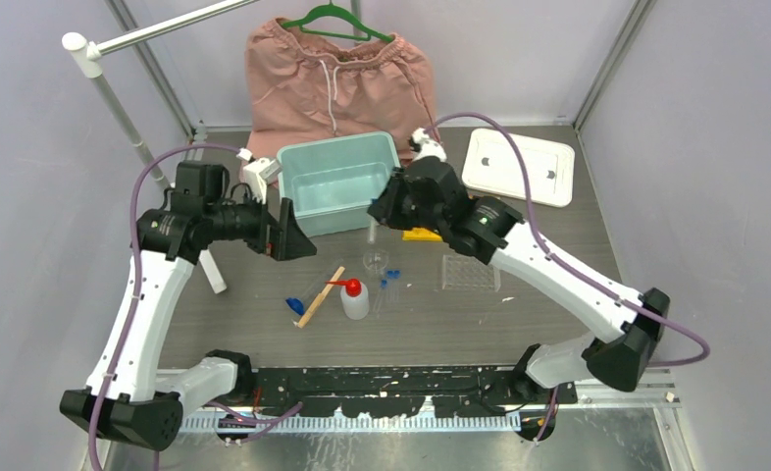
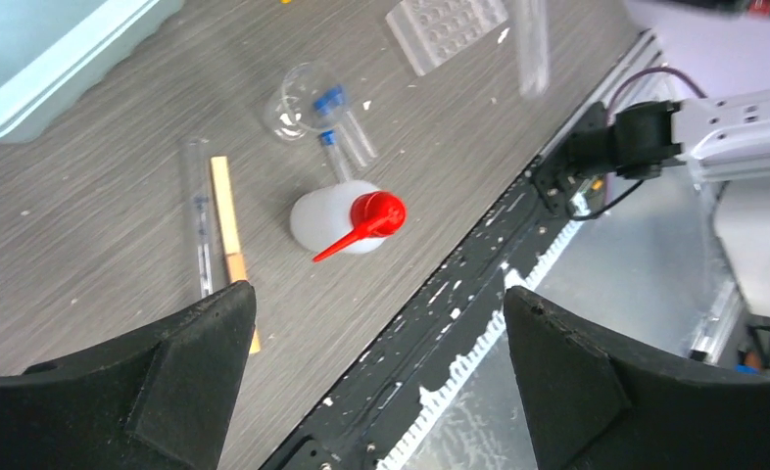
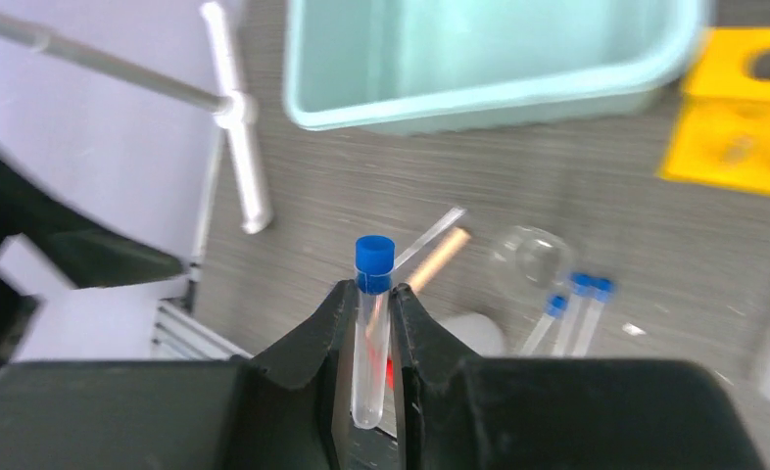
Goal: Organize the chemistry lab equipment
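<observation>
Two arms logged, view by view.

Top external: the right gripper (image 1: 379,214) is raised over the middle of the table (image 1: 254,329), just near of the teal bin (image 1: 337,182). Its arm stretches far and left from its base, wrist tipped down. The left gripper (image 1: 289,232) hangs left of the bin, elbow high. The yellow rack (image 1: 423,235) sits just right of the right gripper, and the clear rack (image 1: 470,273) lies nearer.

Left wrist: the left fingers (image 2: 205,343) are spread wide with nothing between them, above the squeeze bottle (image 2: 337,220) and wooden stick (image 2: 226,220).

Right wrist: the jaws pinch one blue-capped tube (image 3: 369,362) upright, just below its cap. The loose tubes (image 3: 572,313) and beaker (image 3: 533,257) lie on the table beneath.

Risk, as judged: a narrow hold on smooth plastic may let the tube slip or tilt. A tilted tube would miss its rack hole and drop. A low sweep could knock the beaker.
</observation>
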You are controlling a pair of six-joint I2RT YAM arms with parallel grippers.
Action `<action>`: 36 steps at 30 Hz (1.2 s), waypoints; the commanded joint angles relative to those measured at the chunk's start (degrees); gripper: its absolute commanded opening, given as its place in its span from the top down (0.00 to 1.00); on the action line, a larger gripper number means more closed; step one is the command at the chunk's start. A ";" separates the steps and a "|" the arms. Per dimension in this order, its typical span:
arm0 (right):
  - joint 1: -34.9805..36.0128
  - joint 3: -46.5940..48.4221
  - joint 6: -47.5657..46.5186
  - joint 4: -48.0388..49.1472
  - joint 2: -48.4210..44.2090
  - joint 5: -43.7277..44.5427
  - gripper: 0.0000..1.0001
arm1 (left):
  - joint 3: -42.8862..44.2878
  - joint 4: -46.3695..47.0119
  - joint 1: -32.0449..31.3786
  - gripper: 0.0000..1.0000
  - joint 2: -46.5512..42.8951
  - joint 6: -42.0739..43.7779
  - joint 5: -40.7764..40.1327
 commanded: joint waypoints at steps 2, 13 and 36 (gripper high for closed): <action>5.24 8.20 2.39 9.93 7.47 -4.01 0.99 | 0.61 7.92 -1.07 0.04 2.20 -7.56 6.11; 9.30 12.49 7.89 19.36 14.27 -9.94 0.99 | -0.67 8.85 -1.36 0.20 1.58 -6.78 7.44; 10.02 14.78 5.29 16.14 14.84 -9.85 0.49 | -0.83 5.02 -1.31 0.92 1.42 0.24 7.08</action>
